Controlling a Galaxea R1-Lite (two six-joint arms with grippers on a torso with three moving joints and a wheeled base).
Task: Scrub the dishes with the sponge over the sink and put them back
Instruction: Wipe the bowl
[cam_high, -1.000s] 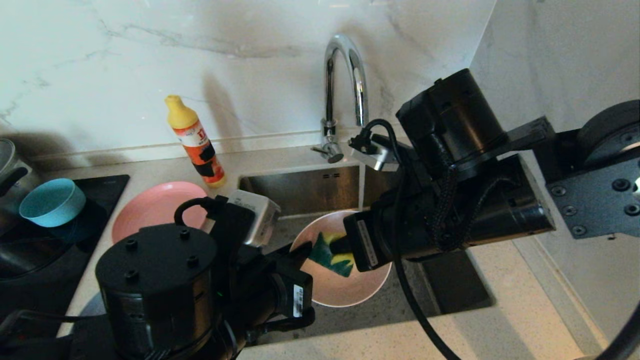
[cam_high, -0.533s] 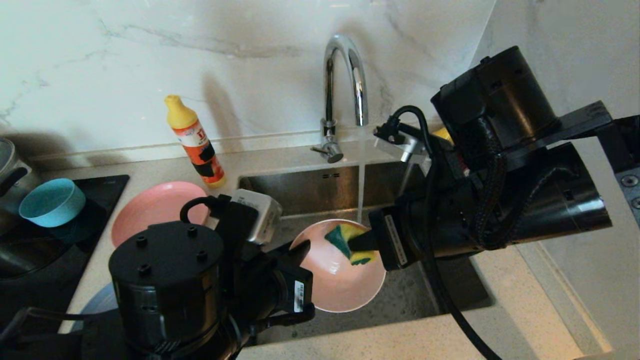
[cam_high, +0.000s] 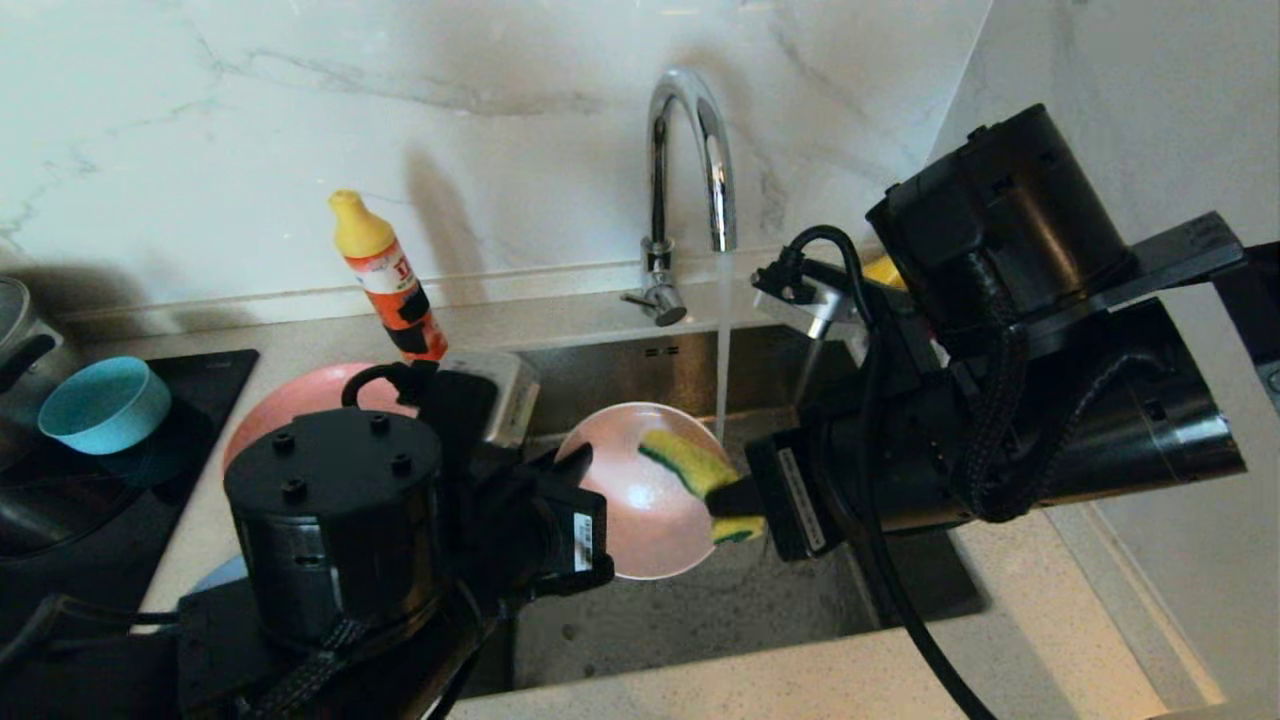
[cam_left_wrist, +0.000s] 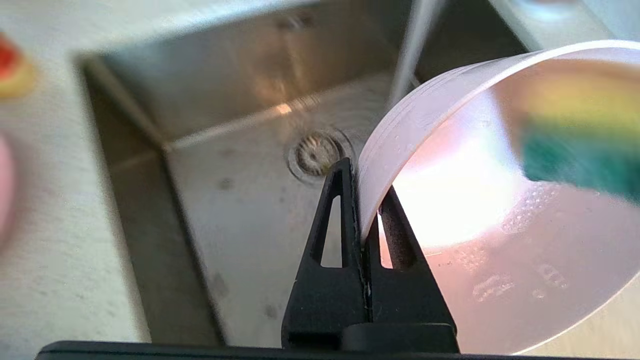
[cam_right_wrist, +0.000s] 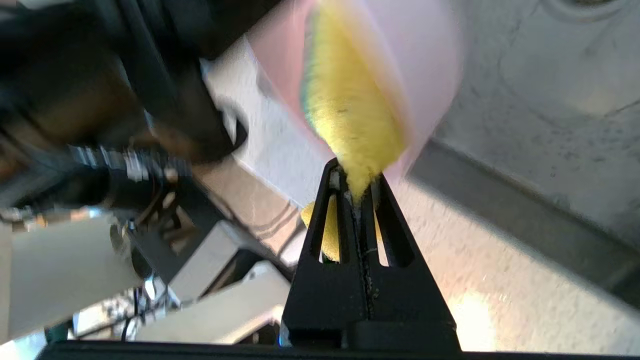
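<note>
Over the sink (cam_high: 620, 375) my left gripper (cam_high: 578, 462) is shut on the rim of the pale pink bowl (cam_high: 640, 500), which is tilted with its inside facing right. In the left wrist view the fingers (cam_left_wrist: 345, 200) pinch that bowl's wall (cam_left_wrist: 400, 130). My right gripper (cam_high: 735, 495) is shut on the yellow and green sponge (cam_high: 690, 462), pressed against the bowl's inside near its right rim. The right wrist view shows the sponge (cam_right_wrist: 345, 105) squeezed between the fingertips (cam_right_wrist: 357, 177). Water runs from the tap (cam_high: 690, 150) just beside the bowl.
A salmon-pink plate (cam_high: 290, 400) lies on the counter left of the sink, partly behind my left arm. A teal bowl (cam_high: 100, 400) sits on the black hob (cam_high: 60, 500) at far left. An orange and yellow detergent bottle (cam_high: 390, 280) stands by the wall. The drain (cam_left_wrist: 315, 155) lies below.
The bowl has moved a little to the left, still near the water stream. The sponge has slid from the bowl's middle to its right rim as the right arm drew rightward.
</note>
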